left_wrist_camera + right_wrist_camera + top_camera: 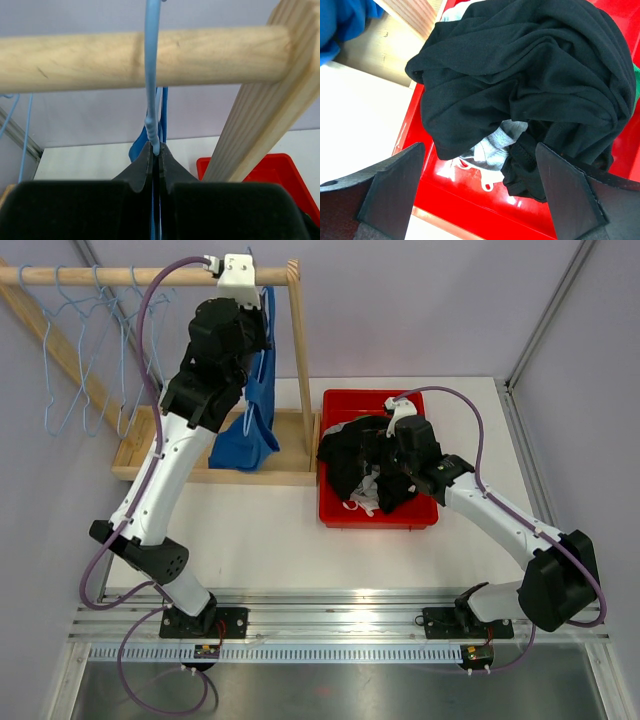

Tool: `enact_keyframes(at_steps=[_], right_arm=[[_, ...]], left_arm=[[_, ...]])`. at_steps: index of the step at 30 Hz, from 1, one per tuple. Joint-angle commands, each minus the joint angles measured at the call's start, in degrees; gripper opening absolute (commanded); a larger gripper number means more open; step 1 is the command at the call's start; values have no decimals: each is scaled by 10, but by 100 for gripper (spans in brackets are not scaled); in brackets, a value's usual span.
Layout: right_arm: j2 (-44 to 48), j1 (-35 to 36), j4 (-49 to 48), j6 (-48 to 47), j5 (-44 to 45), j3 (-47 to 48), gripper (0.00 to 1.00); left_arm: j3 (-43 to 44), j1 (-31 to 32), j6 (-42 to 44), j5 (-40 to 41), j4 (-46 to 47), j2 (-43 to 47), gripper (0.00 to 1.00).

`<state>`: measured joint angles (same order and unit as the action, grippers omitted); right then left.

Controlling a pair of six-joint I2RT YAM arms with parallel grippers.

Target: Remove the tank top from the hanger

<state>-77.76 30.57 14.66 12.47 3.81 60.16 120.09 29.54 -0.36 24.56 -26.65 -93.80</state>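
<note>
A blue tank top (pixel 249 420) hangs on a light blue hanger (pixel 151 75) lifted off the wooden rail (pixel 110 275) at its right end. My left gripper (pixel 240 300) is raised to the rail and shut on the hanger's neck just under the hook (pixel 156 147). The tank top's blue cloth (pixel 137 145) shows behind the jaws. My right gripper (pixel 385 490) hovers open and empty over the red bin (pixel 335 510), above a heap of black clothes (pixel 530 75).
Several empty light blue hangers (pixel 85 350) hang at the rail's left end. The rack's upright post (pixel 301 360) stands just right of the tank top, on a wooden base (pixel 135 455). A grey and white garment (pixel 495 147) lies under the black heap.
</note>
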Motion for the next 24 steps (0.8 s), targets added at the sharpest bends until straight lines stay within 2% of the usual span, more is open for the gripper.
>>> enact_keyframes(at_steps=[1, 10, 21, 24], right_arm=[[1, 5, -16, -1, 2, 5, 100], [-2, 4, -16, -1, 2, 6, 99], [-9, 5, -19, 0, -4, 7, 100], [-12, 5, -20, 1, -5, 7, 99]], left_arm=[[57, -6, 23, -13, 48, 20, 0], [36, -7, 16, -49, 64, 67, 0], [-136, -6, 6, -62, 78, 200, 0], [-206, 1, 6, -66, 78, 250, 0]])
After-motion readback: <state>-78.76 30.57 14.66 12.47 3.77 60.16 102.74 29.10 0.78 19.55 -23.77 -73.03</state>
